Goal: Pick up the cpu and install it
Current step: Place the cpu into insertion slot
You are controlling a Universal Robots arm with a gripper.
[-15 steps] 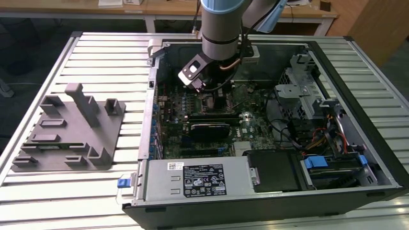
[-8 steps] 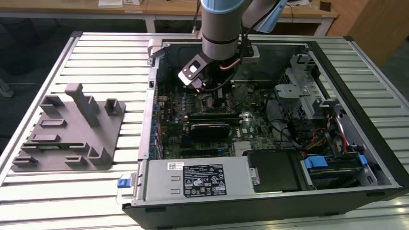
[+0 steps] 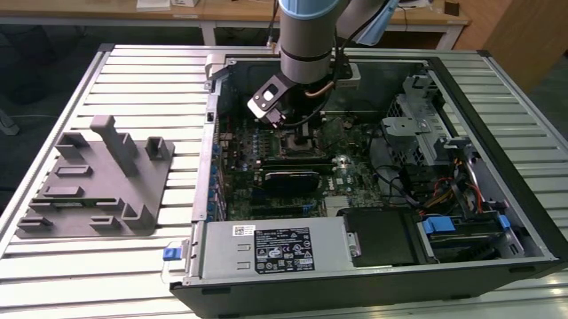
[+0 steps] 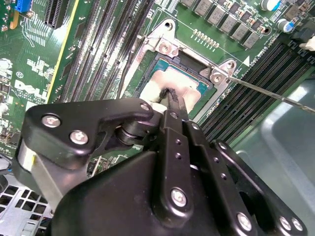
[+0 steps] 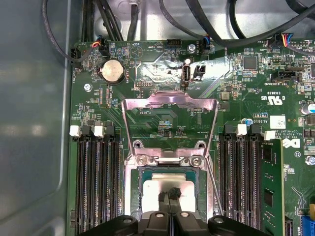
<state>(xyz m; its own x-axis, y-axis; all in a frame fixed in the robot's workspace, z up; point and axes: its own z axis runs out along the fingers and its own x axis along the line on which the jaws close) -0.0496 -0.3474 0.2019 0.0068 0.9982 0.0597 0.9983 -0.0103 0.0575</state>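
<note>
A robotics lab or workshop: an opened computer tower (image 3: 266, 249) lies on a slatted metal bench (image 3: 151, 73), a robot arm (image 3: 306, 33) has its gripper (image 3: 296, 131) inside it, a grey fixture (image 3: 89, 186) sits at the tower's nine o'clock, and wooden desks (image 3: 231, 12) stand at twelve o'clock.

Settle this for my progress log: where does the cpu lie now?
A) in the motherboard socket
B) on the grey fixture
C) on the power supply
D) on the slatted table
A: the cpu sits inside the socket frame, right under the gripper, with the load plate raised.

Silver-grey arm (image 3: 306, 50), black fingers (image 4: 173, 104) with silver screws.
</note>
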